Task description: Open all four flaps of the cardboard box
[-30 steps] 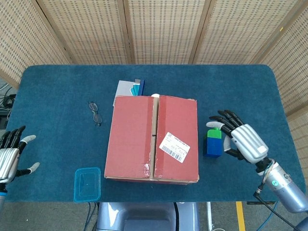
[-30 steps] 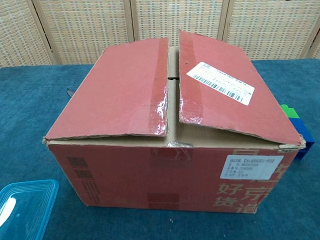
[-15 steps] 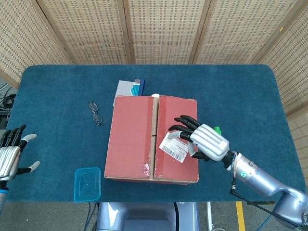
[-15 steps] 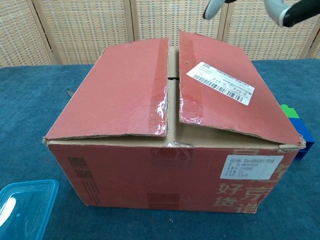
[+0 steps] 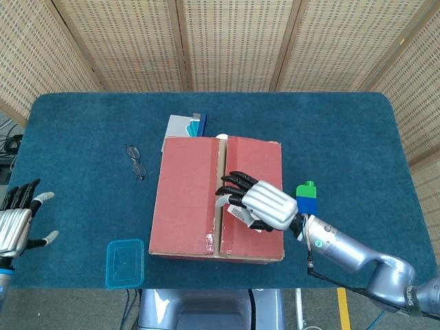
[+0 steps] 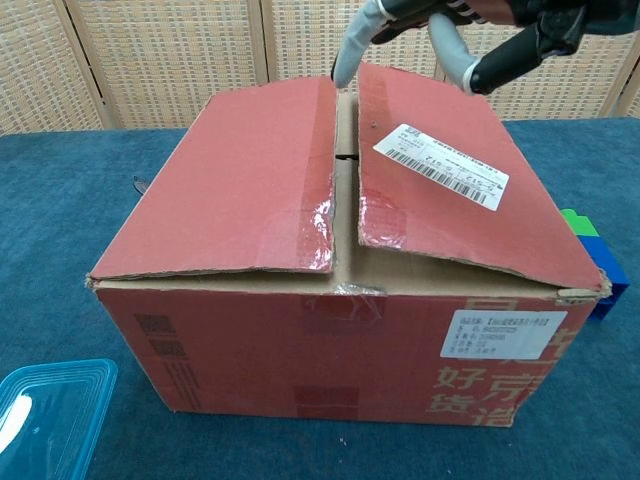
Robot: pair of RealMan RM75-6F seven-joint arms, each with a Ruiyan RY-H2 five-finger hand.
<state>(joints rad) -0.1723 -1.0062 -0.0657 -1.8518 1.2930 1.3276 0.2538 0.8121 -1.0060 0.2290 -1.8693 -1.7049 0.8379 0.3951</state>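
Early in the task, by the look of it: none of the four flaps opened yet, first flap only being approached. Cardboard box (image 5: 218, 199) resting near the middle of the blue-covered table (image 5: 82, 124), front wall close to the near edge, both top flaps lying shut apart from a slight lift along the seam (image 6: 344, 170). Judged from the head view, slightly longer from near edge to far edge than across, with the seam running that same way, straight away from the robot; labelled front wall facing the chest camera. Right flap (image 6: 450, 190), the one bearing the white shipping label (image 6: 441, 163), raised a little at its inner edge. Right hand (image 5: 258, 201) poised over that flap, holding nothing, fingers partly curled and reaching toward the seam, fingertips (image 6: 348, 55) just above the gap at the far end; contact with the cardboard impossible to confirm. Left hand (image 5: 17, 220) idle and well apart at the left table edge, empty, fingers splayed. Next move probably calling for fingertips slipped under the raised inner edge, then a swing outward to the right. Glasses (image 5: 136, 161), a clear blue lid (image 5: 124, 262) and a blue-and-green block (image 5: 306, 198) lying around the box.
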